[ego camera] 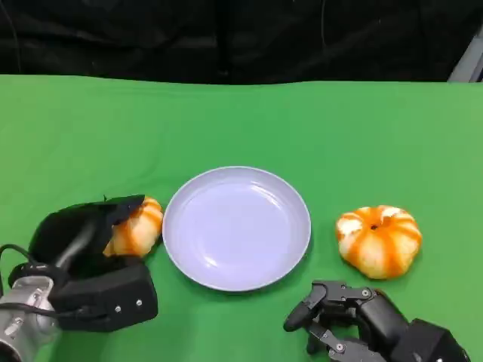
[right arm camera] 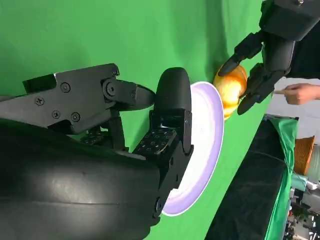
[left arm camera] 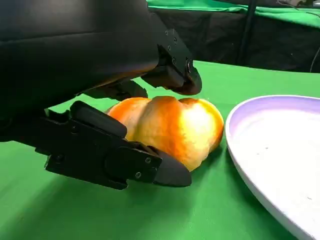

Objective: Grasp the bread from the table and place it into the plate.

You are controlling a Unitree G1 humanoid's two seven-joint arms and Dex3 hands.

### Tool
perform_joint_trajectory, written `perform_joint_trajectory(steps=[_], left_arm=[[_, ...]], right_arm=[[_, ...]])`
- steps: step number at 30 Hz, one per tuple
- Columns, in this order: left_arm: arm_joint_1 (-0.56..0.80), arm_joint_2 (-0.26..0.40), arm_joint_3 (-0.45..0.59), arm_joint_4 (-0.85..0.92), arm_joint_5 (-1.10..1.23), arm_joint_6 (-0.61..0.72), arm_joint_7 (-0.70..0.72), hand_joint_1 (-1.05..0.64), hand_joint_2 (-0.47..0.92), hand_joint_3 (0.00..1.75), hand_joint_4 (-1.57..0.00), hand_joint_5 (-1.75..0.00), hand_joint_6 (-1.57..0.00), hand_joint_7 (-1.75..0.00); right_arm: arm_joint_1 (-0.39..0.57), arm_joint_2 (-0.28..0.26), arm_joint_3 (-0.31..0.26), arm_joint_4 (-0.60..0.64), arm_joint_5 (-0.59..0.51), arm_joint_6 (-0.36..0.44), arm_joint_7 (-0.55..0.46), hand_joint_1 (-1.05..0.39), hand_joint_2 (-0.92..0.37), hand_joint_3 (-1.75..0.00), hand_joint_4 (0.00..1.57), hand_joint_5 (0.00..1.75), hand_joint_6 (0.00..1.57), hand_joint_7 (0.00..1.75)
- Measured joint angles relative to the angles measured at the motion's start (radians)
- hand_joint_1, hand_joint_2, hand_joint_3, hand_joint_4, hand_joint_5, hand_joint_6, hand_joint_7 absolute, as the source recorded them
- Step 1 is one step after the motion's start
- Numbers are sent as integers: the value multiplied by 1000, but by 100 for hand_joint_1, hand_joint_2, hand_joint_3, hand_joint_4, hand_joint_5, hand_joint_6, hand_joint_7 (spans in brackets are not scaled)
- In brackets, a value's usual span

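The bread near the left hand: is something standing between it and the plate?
Nothing visible does. The bread lies on the green table just beside the plate rim, with the left hand around it.

Open green table (ego camera: 249,121) across the upper frame, plate (ego camera: 236,227) at centre, bread (ego camera: 136,228) touching its left rim, pumpkin-shaped bread (ego camera: 378,240) lower right
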Motion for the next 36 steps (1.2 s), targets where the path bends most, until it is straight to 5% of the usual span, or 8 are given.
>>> perform_joint_trajectory(steps=[2,5,9,26,30,31,33,36], left_arm=[[0,0,-3,1,-2,0,0,-65,92,16,-46,0,-41,0],[-1,0,-10,2,-6,1,-1,-29,86,9,-46,0,-43,-1],[-1,-3,-16,3,-15,-3,-21,-14,87,5,-46,0,-44,-1],[-1,-3,-43,-3,-42,1,-27,-4,88,0,-51,-1,-53,-2],[-1,-4,-43,-7,-46,15,-29,-7,90,0,-65,-2,-71,-3],[-1,-5,-42,-8,-48,18,-29,-8,91,1,-79,-6,-94,-6],[-1,-7,-39,-11,-52,28,-27,-8,92,2,-90,-7,-113,-5],[-5,-10,-38,-14,-53,42,-19,-9,92,2,-93,-7,-118,-4]], right_arm=[[0,0,0,0,0,0,0,-12,-92,-47,67,154,80,102],[-1,0,0,2,0,-3,0,-12,-92,-47,67,154,80,102],[-1,0,0,2,0,-3,0,-11,-92,-47,67,153,80,102],[-1,0,0,11,0,-18,-2,-12,-92,-47,67,152,79,102],[-1,0,0,11,0,-18,-2,-11,-92,-47,67,152,80,102],[-1,0,0,12,0,-19,-2,-12,-92,-47,68,152,80,101],[-1,0,0,12,0,-19,-2,-12,-92,-47,68,152,80,101],[-1,0,0,12,0,-19,-3,-12,-92,-47,68,152,80,101]])
